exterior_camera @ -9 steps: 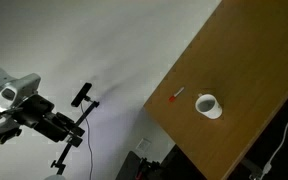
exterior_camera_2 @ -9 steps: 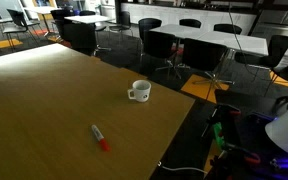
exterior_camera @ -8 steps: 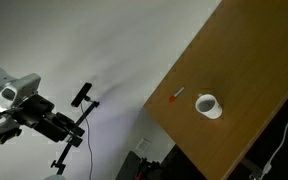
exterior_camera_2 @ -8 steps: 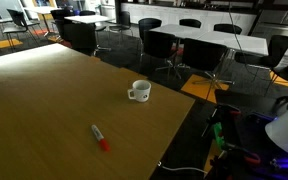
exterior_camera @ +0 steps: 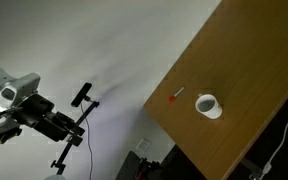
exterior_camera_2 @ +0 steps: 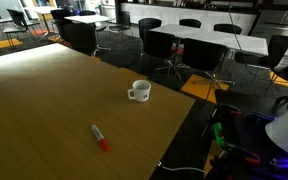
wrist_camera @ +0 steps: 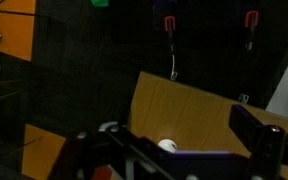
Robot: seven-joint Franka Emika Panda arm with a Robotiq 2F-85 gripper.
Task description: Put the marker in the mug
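Arm at the frame edge in an exterior view, gripper (exterior_camera: 76,122) well apart from the counter (exterior_camera: 244,70) and seen against a pale grey background. Its jaws stand wide apart with nothing between them; it has hold of nothing.

Marker (exterior_camera_2: 100,137) lies flat on the wooden counter (exterior_camera_2: 44,100), near the counter's edge, untouched. Its red-orange end points toward the near edge in that view and its pale body points away. Also seen in an exterior view as a short stick (exterior_camera: 176,96) just inside the counter's edge.

Mug (exterior_camera_2: 138,92) stands upright on the counter, opening up, with its handle on the side facing the marker. It is apart from the marker, with bare wood between them. Both exterior views show the mug (exterior_camera: 208,105) empty as far as can be told; the inside looks dark grey.

Wrist view: mostly dark. A slab of the counter (wrist_camera: 194,110) is visible, with the mug (wrist_camera: 167,146) a small white spot on it. Blurred dark gripper parts run across the bottom of that view. Marker not made out there.

Background in an exterior view: black chairs (exterior_camera_2: 164,45) around a long table (exterior_camera_2: 224,35), beyond the counter
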